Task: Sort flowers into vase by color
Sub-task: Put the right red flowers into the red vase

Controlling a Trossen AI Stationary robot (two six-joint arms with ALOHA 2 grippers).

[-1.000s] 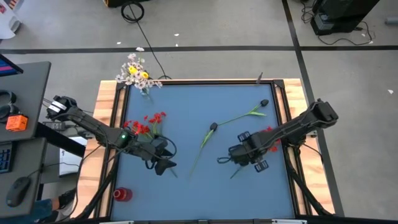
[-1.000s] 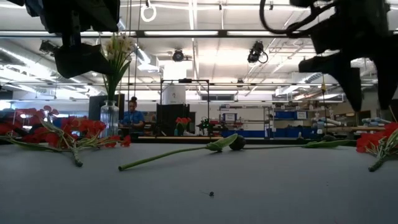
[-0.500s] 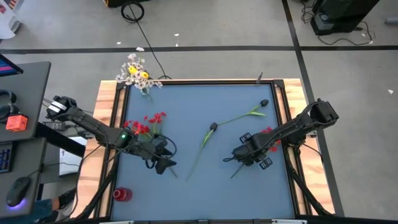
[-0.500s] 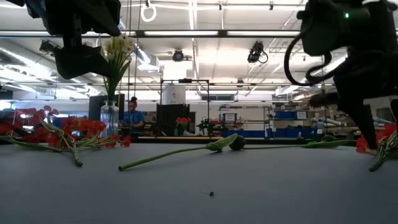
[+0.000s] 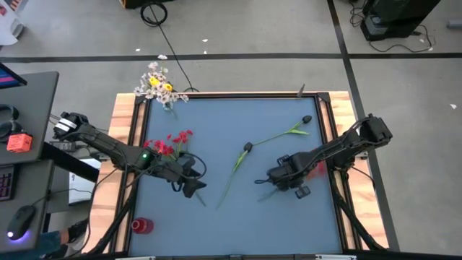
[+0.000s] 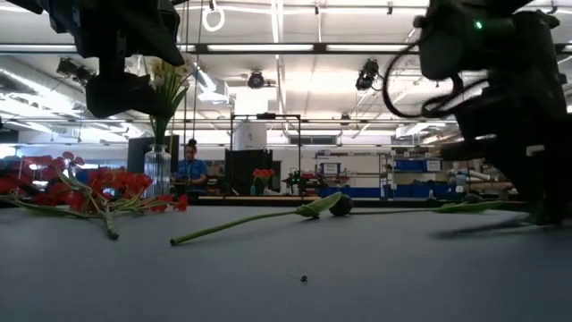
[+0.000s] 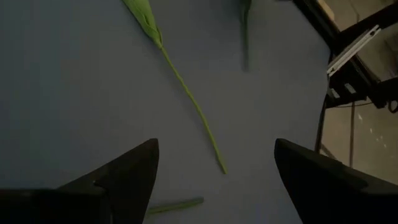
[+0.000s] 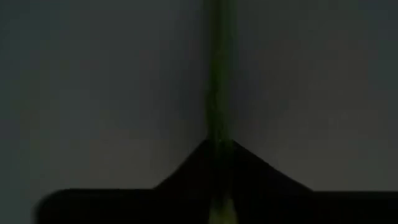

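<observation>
My right gripper (image 5: pixel 284 182) stands low over the blue table's right part, shut on the green stem (image 8: pixel 217 93) of a red flower (image 5: pixel 316 168) that my arm partly hides. Left of the middle my left gripper (image 5: pixel 189 186) hovers open over bare table, with a loose stem end (image 7: pixel 189 106) ahead of it. Red flowers (image 5: pixel 170 143) lie flat at the left. Two dark-budded flowers (image 5: pixel 247 148) (image 5: pixel 306 120) lie flat in the middle and at the far right. A glass vase (image 5: pixel 162 89) with white and yellow flowers stands at the far left corner. My right gripper pinches the red flower's green stem (image 8: pixel 217 127) between its two fingers, partway along it. The fingers come from above, pointing down, and lie across the stem. The stem's free end (image 5: pixel 263 195) rests near the table top; the low view does not show the contact.
A small red vessel (image 5: pixel 142 225) stands near the table's near left corner. Raised wooden and black rails (image 5: pixel 326 108) frame the table. In the low view my left arm (image 6: pixel 121 54) hangs above the red flowers (image 6: pixel 98 190). Bare blue table (image 5: pixel 238 224) lies along the near edge.
My right gripper has gone down onto the red flower's stem near the table's right side and has shut on it. The flower's red head, visible in the low view before, is now hidden behind the gripper.
</observation>
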